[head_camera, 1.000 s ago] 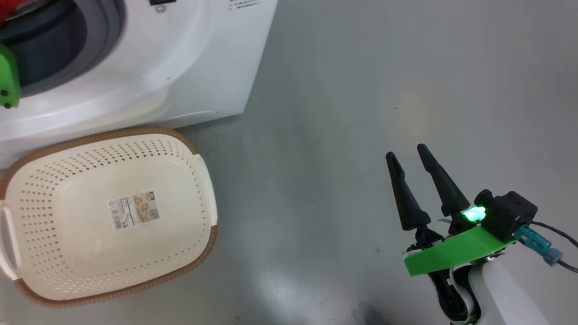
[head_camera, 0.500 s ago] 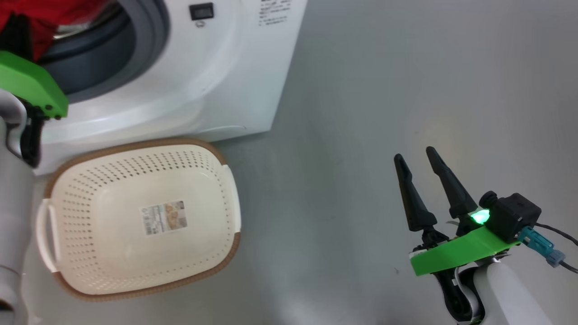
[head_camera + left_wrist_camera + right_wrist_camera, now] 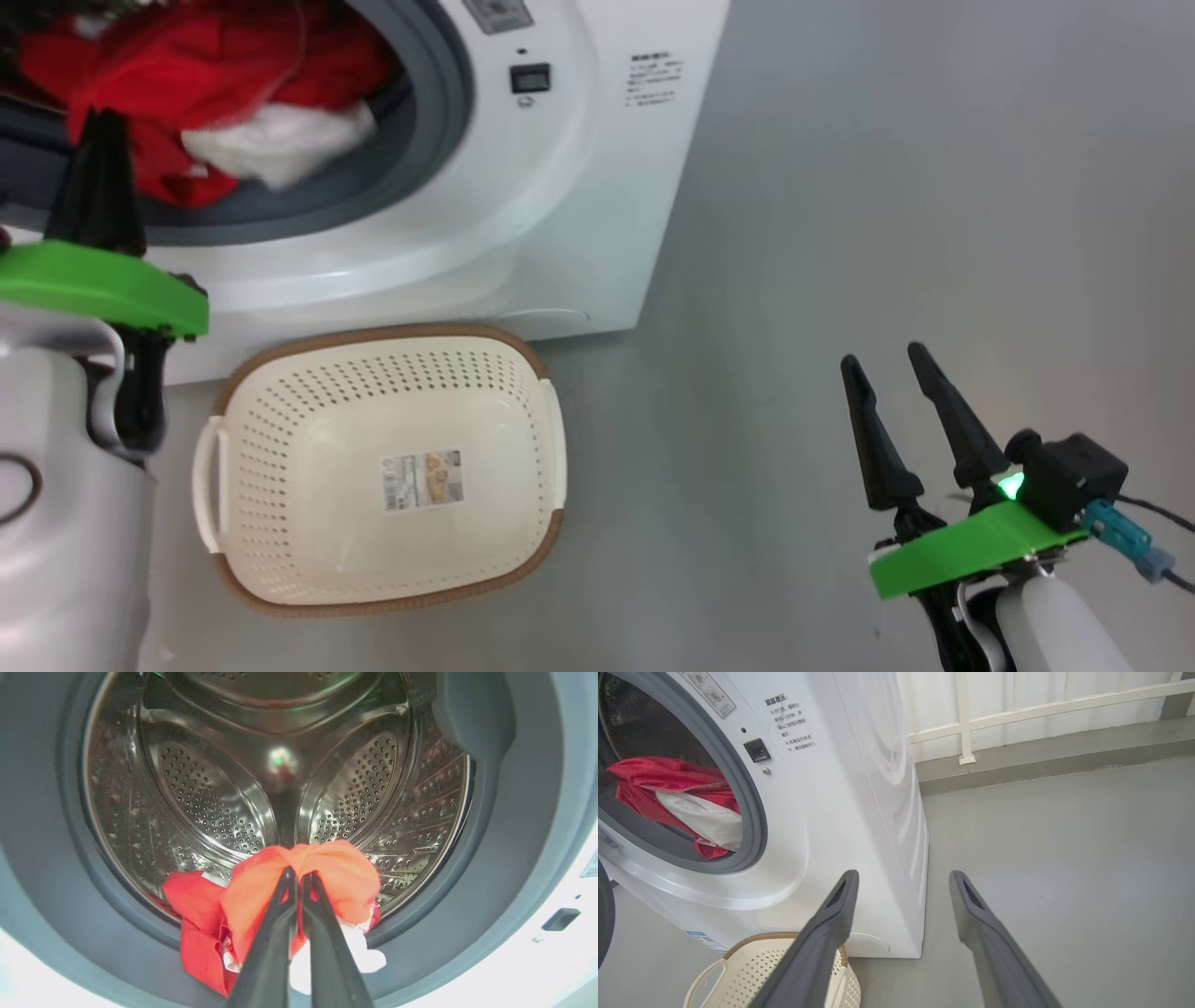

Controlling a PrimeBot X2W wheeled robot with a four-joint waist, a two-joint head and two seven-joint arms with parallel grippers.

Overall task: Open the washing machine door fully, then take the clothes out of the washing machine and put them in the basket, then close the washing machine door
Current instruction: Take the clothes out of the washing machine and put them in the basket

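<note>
At the washing machine (image 3: pixel 560 233) mouth, the left gripper (image 3: pixel 295 877) clamped the clothes (image 3: pixel 252 896). Right of the basket (image 3: pixel 373 332), the right gripper (image 3: pixel 882 355) hung, fingers apart.

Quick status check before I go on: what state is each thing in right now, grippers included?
washing machine: mouth uncovered, drum in view.
clothes: bunched at the drum mouth, drooping over the grey gasket, pinched by the left gripper.
basket: upright on the floor in front of the washing machine, no clothes in it.
left gripper: shut on the clothes.
right gripper: open, holding nothing, above the floor.
</note>
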